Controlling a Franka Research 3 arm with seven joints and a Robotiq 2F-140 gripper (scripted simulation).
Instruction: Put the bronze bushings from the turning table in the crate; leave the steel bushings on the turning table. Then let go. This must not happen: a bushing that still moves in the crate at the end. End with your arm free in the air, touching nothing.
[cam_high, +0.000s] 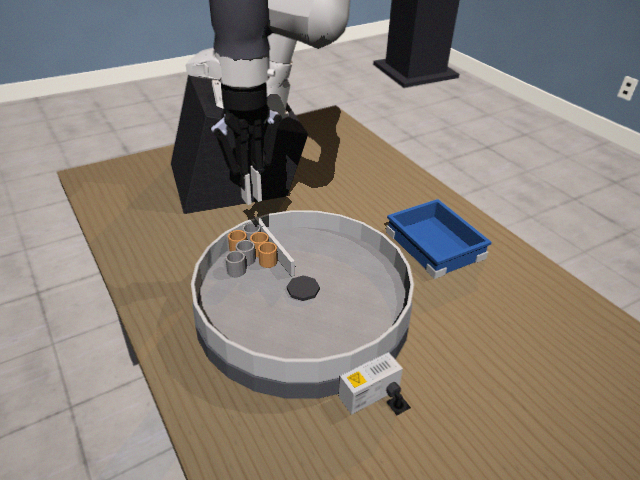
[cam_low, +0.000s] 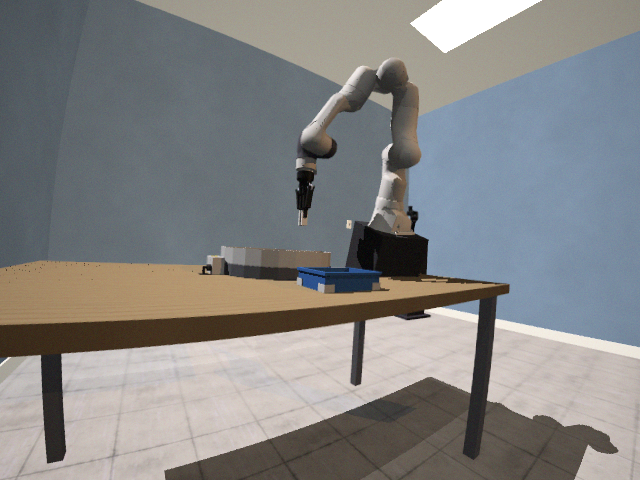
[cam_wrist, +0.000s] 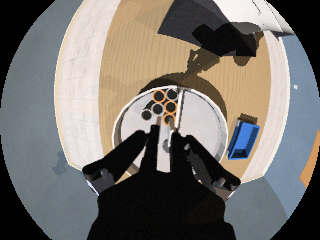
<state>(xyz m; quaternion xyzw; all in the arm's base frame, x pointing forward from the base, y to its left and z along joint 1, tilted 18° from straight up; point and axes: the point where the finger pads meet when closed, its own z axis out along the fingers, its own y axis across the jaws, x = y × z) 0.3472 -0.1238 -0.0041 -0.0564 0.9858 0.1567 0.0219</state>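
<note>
Currently the gripper (cam_high: 252, 192) hangs nearly closed, holding nothing, above the bronze bushings (cam_high: 267, 254) clustered upper left in the turning table (cam_high: 305, 362); these look rigid, smooth, fairly light: grasp across the outer wall

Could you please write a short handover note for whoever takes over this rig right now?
Gripper: shut, holding nothing, hanging well above the far rim of the turning table.
Bronze bushings: all three on the turning table, upright, beside the white divider bar.
Steel bushings: three among them, and one at the back, partly hidden.
Blue crate: on the wooden table beside the turning table, nothing in it.
Done: nothing moved yet.
Left: open the gripper, pick each bronze bushing, place it in the crate, release; leave the steel ones.
</note>
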